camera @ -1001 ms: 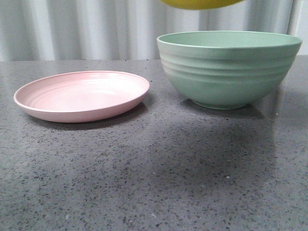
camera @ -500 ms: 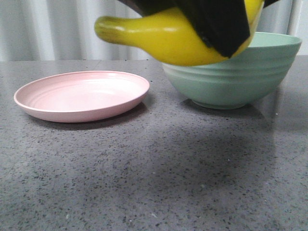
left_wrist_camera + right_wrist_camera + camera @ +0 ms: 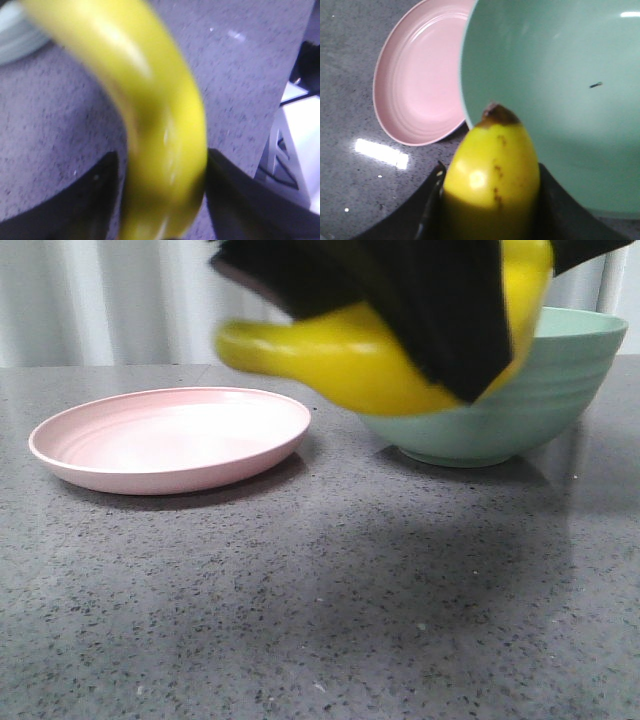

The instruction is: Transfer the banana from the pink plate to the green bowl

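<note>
Oddly, both the left gripper (image 3: 162, 200) and right gripper (image 3: 490, 200) clasp a banana (image 3: 350, 355), upper centre, before the green bowl (image 3: 560, 390).

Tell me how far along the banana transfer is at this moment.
Done: the pink plate is empty and the banana is off it, in the air. In hand: each wrist view shows it clamped, in the left claw and the right claw, with its dark tip at the green bowl rim. Left: lower it in and release.
</note>
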Controlling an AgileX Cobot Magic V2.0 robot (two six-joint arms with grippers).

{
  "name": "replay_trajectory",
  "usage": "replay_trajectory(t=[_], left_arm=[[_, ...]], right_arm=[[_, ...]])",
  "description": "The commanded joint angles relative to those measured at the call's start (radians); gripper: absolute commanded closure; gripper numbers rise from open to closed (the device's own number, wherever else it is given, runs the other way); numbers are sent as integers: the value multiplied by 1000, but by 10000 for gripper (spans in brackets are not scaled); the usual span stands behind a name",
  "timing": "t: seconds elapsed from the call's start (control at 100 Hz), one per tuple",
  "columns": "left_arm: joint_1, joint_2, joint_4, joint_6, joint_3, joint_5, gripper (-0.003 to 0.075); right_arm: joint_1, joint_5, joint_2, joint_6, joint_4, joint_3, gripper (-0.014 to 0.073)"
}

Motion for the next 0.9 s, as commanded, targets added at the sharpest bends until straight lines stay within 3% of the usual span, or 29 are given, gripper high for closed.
replay_trajectory(t=[0.0,0.23,0.55,0.89], left_arm=[[-2,-36,4,-15,-27,-16,279],[-2,-87,26,-15,-71,20,271],[-2,-235,43,-63,-131,46,271],[-2,-267,53,-87,-131,48,271]], right_arm=[[-8,-38,-21,-19,-3,-25,555],[-8,-48,-21,-19,-3,-25,645],[-10,-112,-21,-19,-49,-138,646],[-147,-259,29,-19,-159,-267,646]])
